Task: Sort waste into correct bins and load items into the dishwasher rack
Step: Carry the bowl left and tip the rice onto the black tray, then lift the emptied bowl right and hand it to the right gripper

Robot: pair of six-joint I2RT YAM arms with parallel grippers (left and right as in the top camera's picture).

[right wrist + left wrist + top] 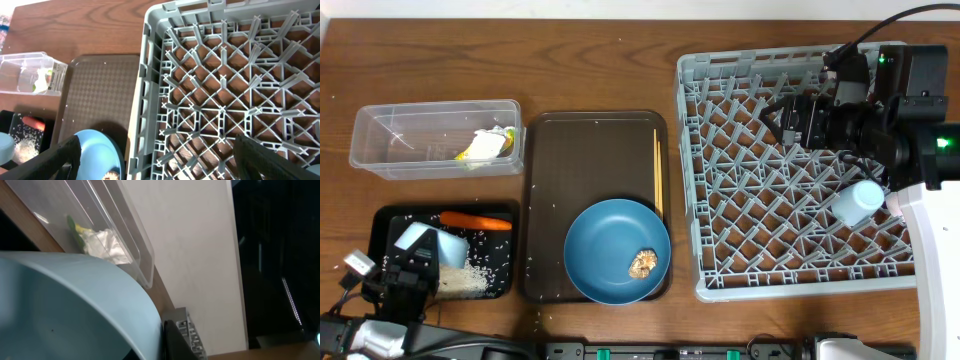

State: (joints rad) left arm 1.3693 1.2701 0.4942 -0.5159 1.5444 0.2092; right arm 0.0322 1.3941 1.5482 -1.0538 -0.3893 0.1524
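Holding bowl point(426, 241) tilted over black tray point(380, 212), left claw point(408, 268) clamped on rim. Likely rigid, light, slick: pinch rim firmly. Right claw point(792, 120) spread apart above rack point(686, 180).

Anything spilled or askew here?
Yes. Loose rice lies scattered beyond the black tray, on the table. The light blue cup lies on its side in the rack. The left gripper holds the pale blue bowl tilted over the tray.
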